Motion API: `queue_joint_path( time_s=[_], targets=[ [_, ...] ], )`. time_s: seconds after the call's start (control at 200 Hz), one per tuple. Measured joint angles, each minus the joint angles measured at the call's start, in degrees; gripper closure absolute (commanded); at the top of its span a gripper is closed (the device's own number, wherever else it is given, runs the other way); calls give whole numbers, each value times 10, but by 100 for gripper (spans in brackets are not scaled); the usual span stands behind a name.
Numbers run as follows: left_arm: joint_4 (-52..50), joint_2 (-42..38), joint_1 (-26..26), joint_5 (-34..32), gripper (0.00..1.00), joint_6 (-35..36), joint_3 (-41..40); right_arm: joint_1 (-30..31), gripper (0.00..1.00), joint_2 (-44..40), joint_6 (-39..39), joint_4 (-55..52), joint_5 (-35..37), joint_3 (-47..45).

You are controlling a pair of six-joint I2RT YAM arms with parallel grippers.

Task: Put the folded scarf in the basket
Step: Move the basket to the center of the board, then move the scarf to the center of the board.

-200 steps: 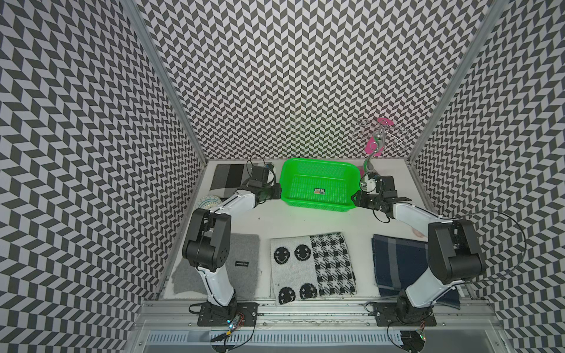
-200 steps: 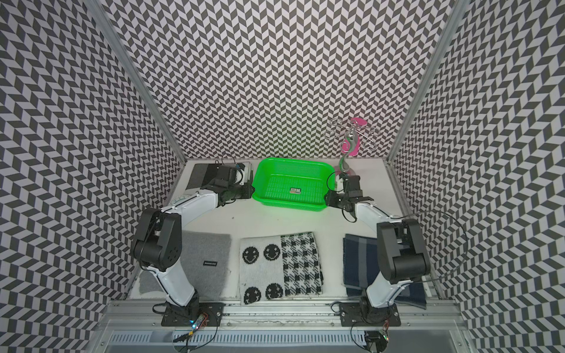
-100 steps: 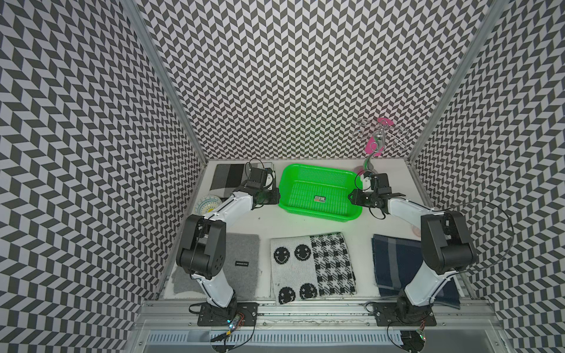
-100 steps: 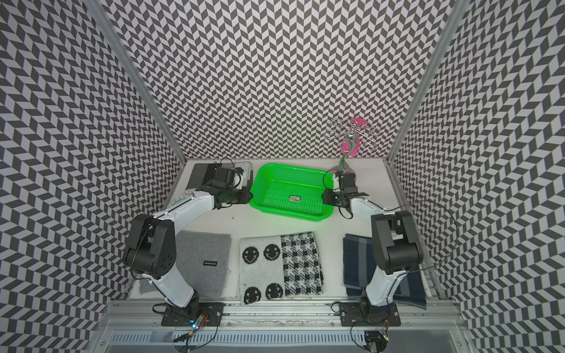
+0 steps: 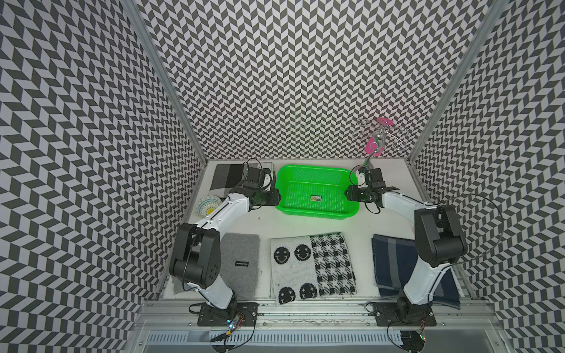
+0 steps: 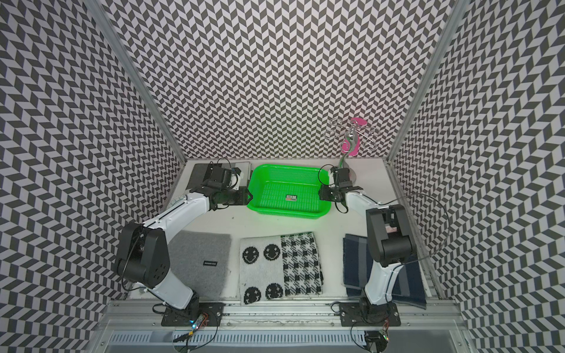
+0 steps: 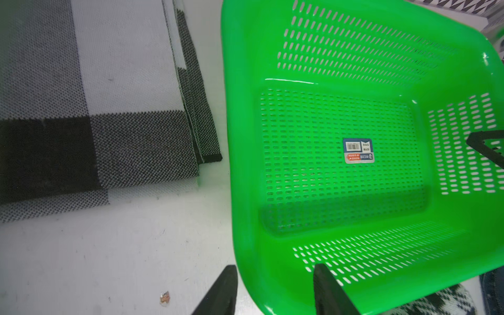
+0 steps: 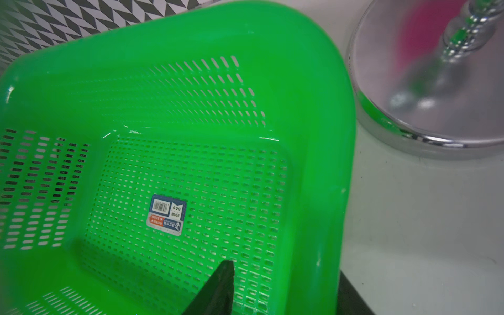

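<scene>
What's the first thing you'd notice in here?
The bright green basket at the back middle of the table, with the left gripper and right gripper at its two ends. Then the smiley-face scarf at the front, and the black-and-white zigzag walls all round.

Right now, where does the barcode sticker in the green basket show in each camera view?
Top view: barcode sticker mid-floor in the green basket.
Top view: sticker again mid-floor.
Left wrist: sticker near the middle of the perforated floor.
Right wrist: sticker mid-floor too.
Shared landmark: the basket's perforated green walls.
</scene>
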Motion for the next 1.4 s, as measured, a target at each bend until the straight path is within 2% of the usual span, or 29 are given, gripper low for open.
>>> queue_joint_path(
  time_s=[0.225, 0.366, 0.546, 0.741, 0.831, 1.107, 1.267, 1.397],
  targets=[
    [-16, -44, 0, -3, 30, -13, 0, 0, 38, 1, 1, -5, 3, 6],
    [-19, -90, 0, 1, 30, -32, -18, 0, 35, -9, 1, -26, 11, 6],
    [-17, -199, 0, 14, 30, -85, -127, -1, 33, -82, 2, -45, 17, -11],
    [-16, -273, -10, 35, 29, -138, -202, -3, 32, -165, 2, -66, 8, -33],
    [-17, -306, -22, 40, 25, -160, -247, -3, 33, -211, 4, -82, -14, -68],
    [-19, -396, -54, 42, 22, -237, -361, -2, 32, -362, 14, -167, -65, -161],
    [-1, -416, -90, 46, 23, -280, -414, 19, 31, -460, 51, -162, -130, -260],
    [10, -413, -105, 48, 23, -299, -436, 55, 31, -526, 77, -152, -153, -336]
  ],
)
